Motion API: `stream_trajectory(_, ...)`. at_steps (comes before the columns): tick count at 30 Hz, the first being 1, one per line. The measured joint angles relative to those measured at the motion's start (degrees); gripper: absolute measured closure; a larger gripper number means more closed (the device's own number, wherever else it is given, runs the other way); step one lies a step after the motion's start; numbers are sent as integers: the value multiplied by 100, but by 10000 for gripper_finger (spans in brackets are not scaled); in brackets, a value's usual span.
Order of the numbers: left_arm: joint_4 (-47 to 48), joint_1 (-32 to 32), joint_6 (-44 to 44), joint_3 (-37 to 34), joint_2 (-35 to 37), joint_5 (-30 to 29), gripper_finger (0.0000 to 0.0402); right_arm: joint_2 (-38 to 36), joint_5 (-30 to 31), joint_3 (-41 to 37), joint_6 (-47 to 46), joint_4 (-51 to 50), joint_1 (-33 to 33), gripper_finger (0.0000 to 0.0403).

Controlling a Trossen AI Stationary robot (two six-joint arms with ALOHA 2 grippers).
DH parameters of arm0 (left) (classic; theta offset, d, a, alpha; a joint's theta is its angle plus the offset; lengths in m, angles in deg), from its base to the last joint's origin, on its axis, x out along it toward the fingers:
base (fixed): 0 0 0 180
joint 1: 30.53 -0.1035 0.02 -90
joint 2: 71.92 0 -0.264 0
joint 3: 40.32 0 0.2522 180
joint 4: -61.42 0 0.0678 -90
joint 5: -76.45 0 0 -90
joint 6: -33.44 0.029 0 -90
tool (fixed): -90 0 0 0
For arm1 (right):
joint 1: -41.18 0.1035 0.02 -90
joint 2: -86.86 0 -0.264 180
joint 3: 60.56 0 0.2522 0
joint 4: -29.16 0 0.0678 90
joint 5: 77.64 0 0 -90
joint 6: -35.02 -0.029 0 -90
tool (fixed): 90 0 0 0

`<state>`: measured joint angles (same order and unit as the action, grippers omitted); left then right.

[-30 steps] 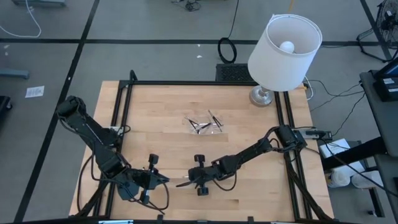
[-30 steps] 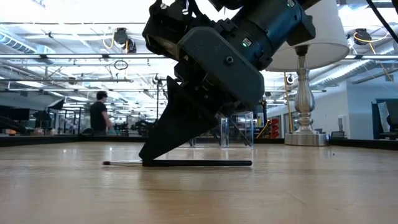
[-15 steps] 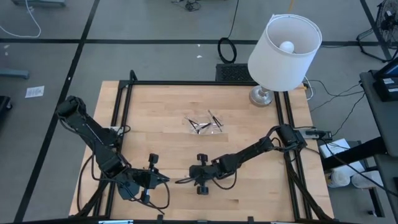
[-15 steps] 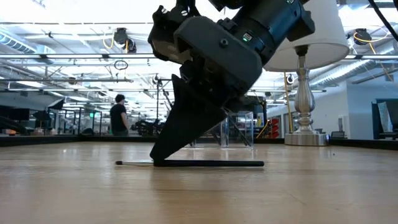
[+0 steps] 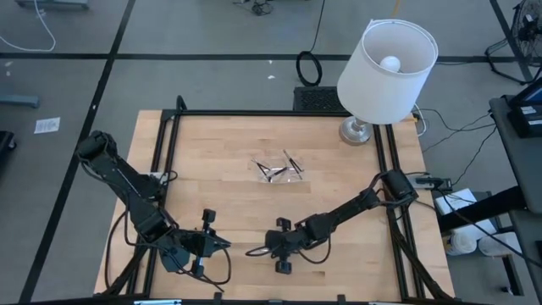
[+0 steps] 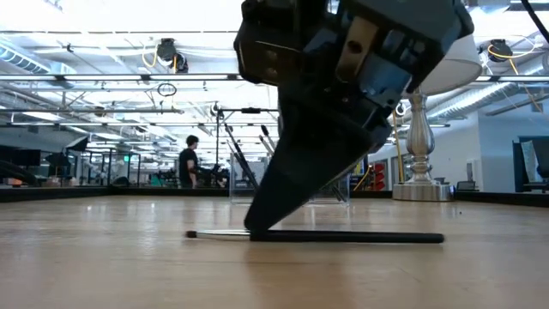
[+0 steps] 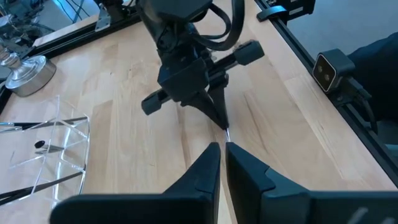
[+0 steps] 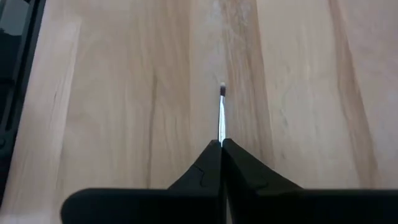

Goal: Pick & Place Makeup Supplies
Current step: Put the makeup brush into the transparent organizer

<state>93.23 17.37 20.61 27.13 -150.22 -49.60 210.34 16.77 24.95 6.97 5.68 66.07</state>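
Since the right gripper (image 5: 264, 251) pinches a thin dark stick (image 6: 343, 236) lying flat near the table's (image 5: 212, 161) front edge, it should lift level toward the far clear tray (image 5: 279, 169), while the left gripper (image 5: 222, 244), fingers nearly together and empty, waits just left.

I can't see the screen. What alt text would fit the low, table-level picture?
The right arm's black gripper is shut on a thin dark makeup stick with a pale tip, which lies flat on the pale wooden table. Behind stand a clear plastic tray, a silver lamp base, and a distant person.
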Motion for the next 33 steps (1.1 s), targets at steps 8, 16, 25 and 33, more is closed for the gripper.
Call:
stream_trajectory(8,0,0,-22,0,0,7,366,-37,-20,11,-194,-312,0,402)
stream_trajectory(16,17,0,-43,0,0,9,366,-475,255,-50,85,-349,44,402)
stream_trajectory(25,-10,0,-61,-2,0,13,366,-1035,406,-67,349,-304,114,388)
stream_trajectory(33,-23,0,-61,-2,0,13,366,-1036,435,-70,343,-316,114,354)
